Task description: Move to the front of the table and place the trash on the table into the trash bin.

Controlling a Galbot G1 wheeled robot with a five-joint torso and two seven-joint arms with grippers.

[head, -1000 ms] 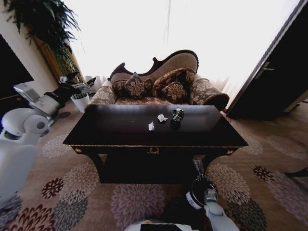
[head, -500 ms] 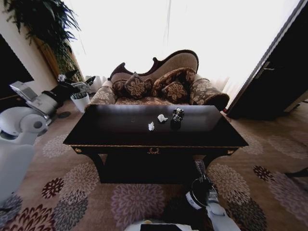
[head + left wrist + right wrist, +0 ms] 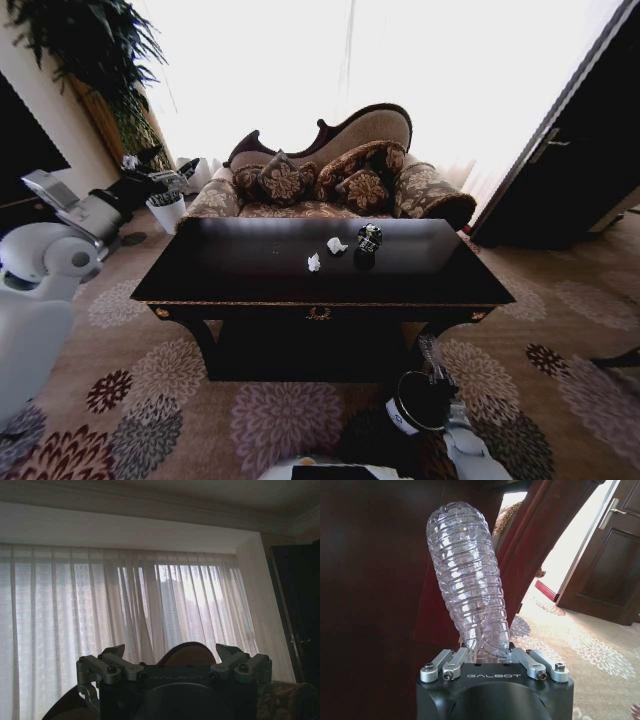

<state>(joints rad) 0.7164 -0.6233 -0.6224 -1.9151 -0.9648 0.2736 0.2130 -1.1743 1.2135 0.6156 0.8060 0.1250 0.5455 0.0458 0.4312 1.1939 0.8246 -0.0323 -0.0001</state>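
Note:
The dark glossy table (image 3: 250,285) stands right in front of me. On its top lie two white paper balls (image 3: 314,263) (image 3: 337,245) and a black-and-silver shiny lump (image 3: 370,237). My right gripper (image 3: 492,655) is shut on the clear ribbed plastic bottle (image 3: 470,580); its cap end is hidden between the fingers. In the head view the bottle (image 3: 432,353) sticks up below the table's front edge, just above the dark trash bin (image 3: 385,435) with its white label. My left gripper (image 3: 170,165) is raised at the table's left, open and empty (image 3: 172,662).
A patterned sofa (image 3: 330,175) with cushions stands behind the table. A white plant pot (image 3: 168,212) and a tall plant (image 3: 100,50) are at the back left. A dark door (image 3: 580,150) is on the right. Flowered carpet (image 3: 560,360) lies around the table.
My right arm has carried the bottle a little to the right and lower, near the bin. My left arm has hardly moved. The trash on the table has not moved.

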